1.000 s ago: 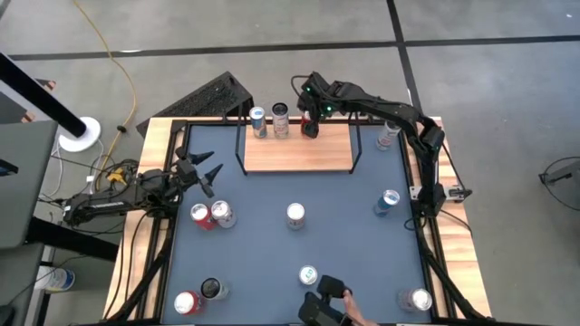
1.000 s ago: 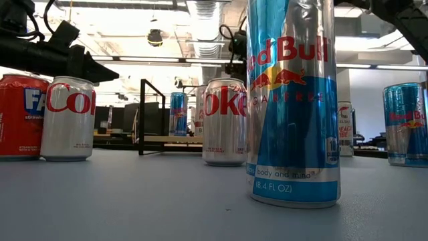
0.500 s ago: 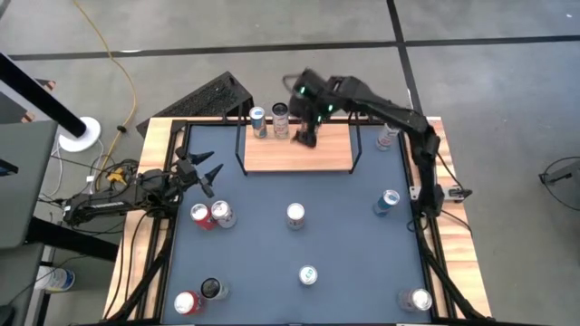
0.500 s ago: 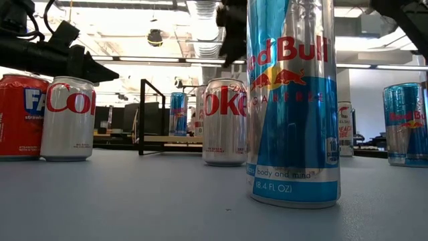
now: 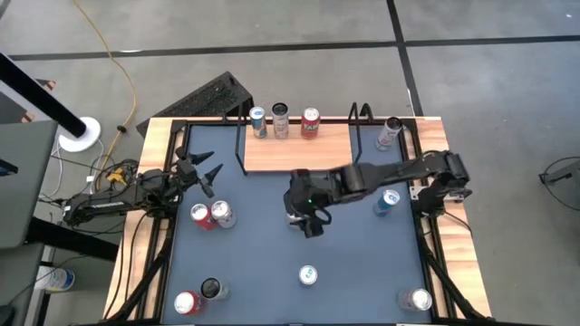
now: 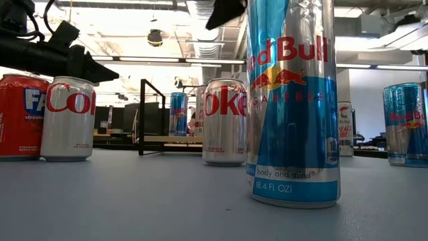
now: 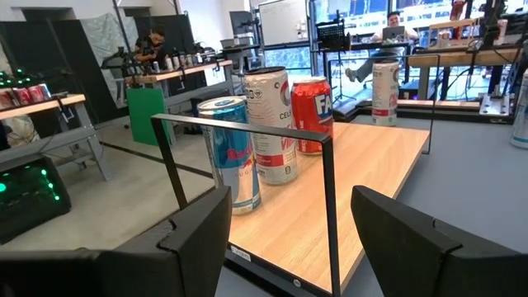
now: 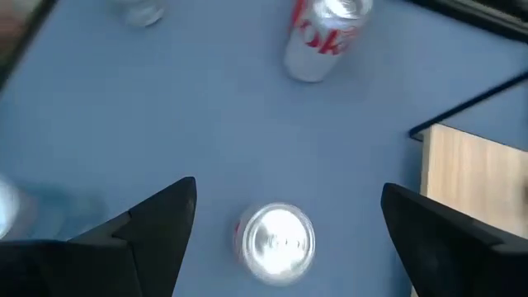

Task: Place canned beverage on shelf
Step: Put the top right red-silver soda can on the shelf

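At the centre of the high view, the right gripper (image 5: 305,210) hangs over the blue bench (image 5: 263,263), its fingers spread wide and holding nothing. Directly beneath it stands a silver-topped can (image 8: 275,240), seen between the two fingers in the right wrist view and hidden by the arm from above. The shelf (image 5: 299,152) sits at the upper middle of the frame, its black wire side frames at either end. Along its far edge stand three cans in a row: a blue can (image 5: 258,121), a dark-topped can (image 5: 280,118) and a red can (image 5: 310,120). The rest of the board is bare wood.

Left of centre, the left gripper (image 5: 207,172) waits at the bench's left edge, partly open and empty, pointed towards the shelf. Just below it stand a red can and a silver can (image 5: 222,214), touching or nearly so.

Other cans are scattered about: one at lower centre (image 5: 308,274), two at lower left (image 5: 210,289), one at lower right (image 5: 418,299), a blue one (image 5: 389,200) at right middle beside the right arm, and one at upper right (image 5: 390,132) just outside the shelf's right frame. None stands between the right gripper and the shelf.

In the low view, a tall blue can (image 6: 291,100) fills the foreground and blocks much of the bench behind it.
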